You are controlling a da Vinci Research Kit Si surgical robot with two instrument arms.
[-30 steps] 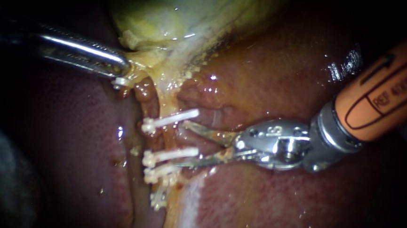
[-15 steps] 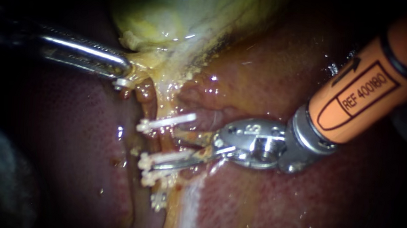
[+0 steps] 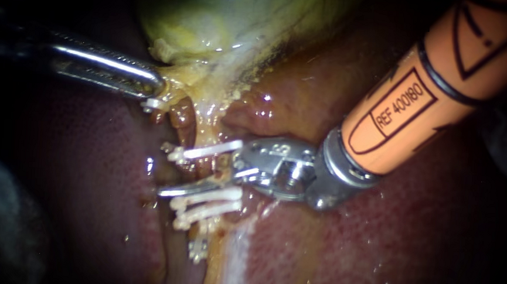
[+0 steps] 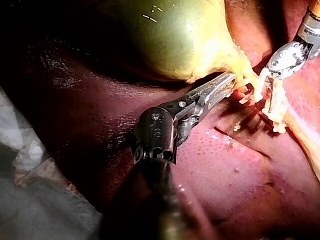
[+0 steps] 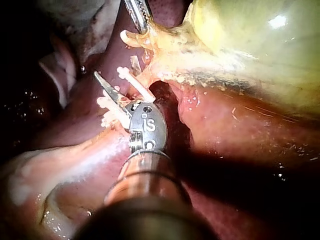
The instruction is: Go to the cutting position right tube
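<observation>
Where its two thin jaws part, the right instrument (image 3: 197, 174) stands open and grips nothing. One jaw sits just under the upper clip (image 3: 212, 151). The other runs along the top of the lower clips (image 3: 212, 197), with its tip out past the far side of the tube (image 3: 183, 120). The clipped stretch of that brownish tube lies in the gap between the two jaws; whether either jaw touches it cannot be told. Behind the jaws a silver wrist joins an orange shaft (image 3: 420, 99) that comes in from the upper right. Above the clips, the tube climbs to the yellowish foot of the gallbladder (image 3: 214, 16). There the left instrument (image 3: 154, 87) has its jaws closed on a fold of that tissue, with one more small clip (image 3: 149, 102) just beside them. Wet red liver (image 3: 376, 249) lies under everything.
</observation>
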